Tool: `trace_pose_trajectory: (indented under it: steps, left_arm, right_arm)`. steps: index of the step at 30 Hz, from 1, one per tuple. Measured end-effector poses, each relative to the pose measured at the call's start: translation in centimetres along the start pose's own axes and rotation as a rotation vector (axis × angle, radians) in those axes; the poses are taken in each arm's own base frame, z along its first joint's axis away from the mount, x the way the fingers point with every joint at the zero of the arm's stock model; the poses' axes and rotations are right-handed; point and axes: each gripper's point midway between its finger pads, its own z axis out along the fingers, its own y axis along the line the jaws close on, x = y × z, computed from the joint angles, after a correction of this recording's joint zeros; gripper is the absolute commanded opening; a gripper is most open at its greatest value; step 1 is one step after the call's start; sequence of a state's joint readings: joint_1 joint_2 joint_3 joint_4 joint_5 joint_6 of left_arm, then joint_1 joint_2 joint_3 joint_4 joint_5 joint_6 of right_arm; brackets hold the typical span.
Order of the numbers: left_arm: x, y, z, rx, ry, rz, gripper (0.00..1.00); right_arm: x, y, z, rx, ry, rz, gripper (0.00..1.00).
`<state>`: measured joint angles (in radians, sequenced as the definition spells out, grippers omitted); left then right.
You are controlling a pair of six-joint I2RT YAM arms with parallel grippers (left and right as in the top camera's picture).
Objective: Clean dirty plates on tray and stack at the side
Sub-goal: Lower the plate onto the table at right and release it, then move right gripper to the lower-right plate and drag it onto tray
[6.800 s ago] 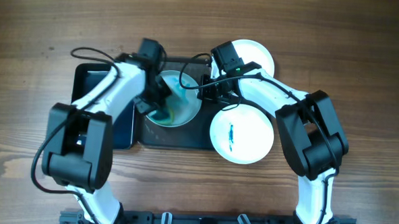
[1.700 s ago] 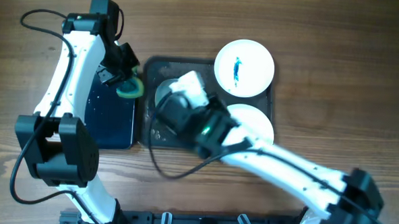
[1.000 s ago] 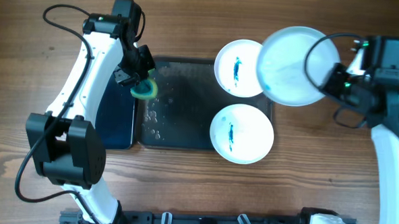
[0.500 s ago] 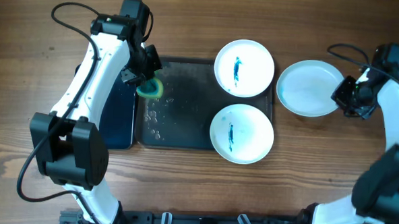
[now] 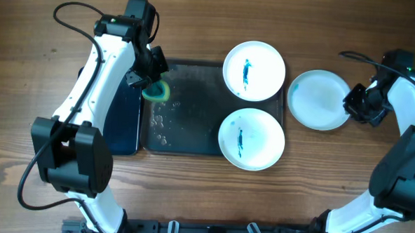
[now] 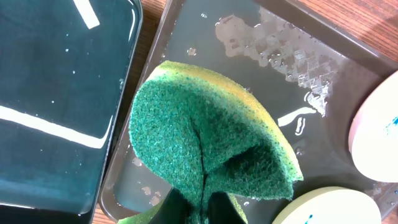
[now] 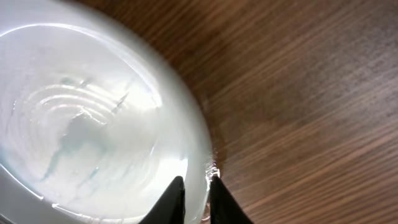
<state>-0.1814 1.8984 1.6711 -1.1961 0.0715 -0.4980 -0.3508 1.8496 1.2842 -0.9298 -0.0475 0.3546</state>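
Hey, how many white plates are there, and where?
3. The far plate and near plate, both streaked, sit at the right end of the tray. The third plate lies on the table beside it, rim between the jaws of the right gripper.

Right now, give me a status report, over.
Left gripper: jaws shut on sponge, over tray. Right gripper: jaws astride rim of wiped plate, right of tray; grip unclear. Two streaked plates on tray. No obstruction seen.
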Motion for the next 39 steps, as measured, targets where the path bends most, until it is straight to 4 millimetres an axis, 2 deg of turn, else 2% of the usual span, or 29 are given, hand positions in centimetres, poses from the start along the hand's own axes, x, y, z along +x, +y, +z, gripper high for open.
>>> trace_pose_trajectory:
  steps: [2,6,9,11,14,17,20,27,35,39]
  left_arm:
    - [0.0,0.0,0.0,0.001,-0.002,0.0,0.04]
    - [-0.1,-0.1,0.0,0.002,-0.003,0.0,0.04]
    - [-0.1,-0.1,0.0,0.002,-0.003,0.0,0.04]
    - [-0.1,0.0,0.0,0.002,-0.002,0.0,0.04]
    - [0.3,0.1,0.0,-0.006,0.01,0.0,0.04]
    - [0.6,0.3,0.0,-0.013,0.022,-0.001,0.04]
    - [0.6,0.3,0.0,-0.015,0.024,-0.001,0.04]
    - [0.7,0.4,0.0,-0.016,0.026,-0.001,0.04]
    - [0.7,0.4,0.0,-0.017,0.026,-0.001,0.04]
    - [0.7,0.4,0.0,-0.017,0.026,-0.001,0.04]
  right_arm:
    - [0.5,0.0,0.0,-0.006,0.024,-0.003,0.18]
    - [1.7,1.2,-0.9,-0.076,0.089,-0.054,0.21]
    - [2.4,4.1,-3.7,-0.245,0.112,-0.114,0.21]
    - [3.3,5.1,-5.3,-0.3,0.116,-0.153,0.21]
    - [6.1,6.7,-8.0,-0.336,0.13,-0.257,0.2]
    - [8.4,8.2,-8.6,-0.331,0.159,-0.344,0.2]
    - [11.6,8.8,-6.5,-0.306,0.232,-0.417,0.21]
    - [15.8,7.7,-1.3,-0.267,0.317,-0.459,0.21]
    - [17.2,8.5,0.6,-0.276,0.297,-0.524,0.22]
    - [18.3,7.8,1.8,-0.268,0.314,-0.528,0.22]
